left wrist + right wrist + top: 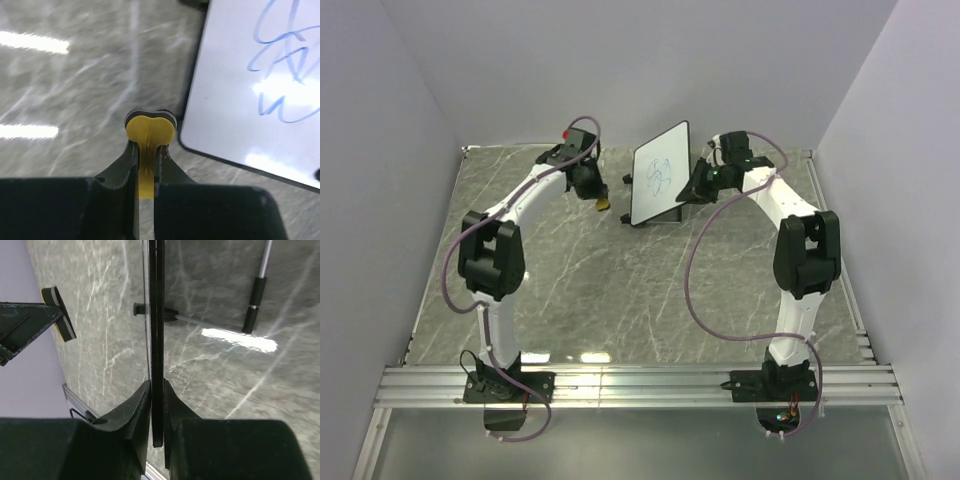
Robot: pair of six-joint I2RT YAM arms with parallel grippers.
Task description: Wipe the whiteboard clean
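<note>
Two arms meet at the far middle of the counter (570, 290). There the right jaws are closing on the standing whiteboard's edge; the left jaws pinch a yellow eraser (150, 131) just beside its blue-scribbled face.

The whiteboard (156, 290) is seen edge-on, its thin black frame running straight up the middle of the view. The right gripper (156, 390) has its jaws closing on the frame's near edge, one on each face. On the board's right face a black stand (254, 305) juts out: a short bracket, a thin grey rod and a black-sleeved bar, lying above the grey marbled counter (215, 390), where a bright strip of light reflects. Left of the board, and clear of it, the left gripper (47, 315) reaches in, holding a flat eraser (67, 330) at its tip. Behind it is a pale wall (25, 270), and a metal rail (75, 397) lines the counter's edge.
</note>
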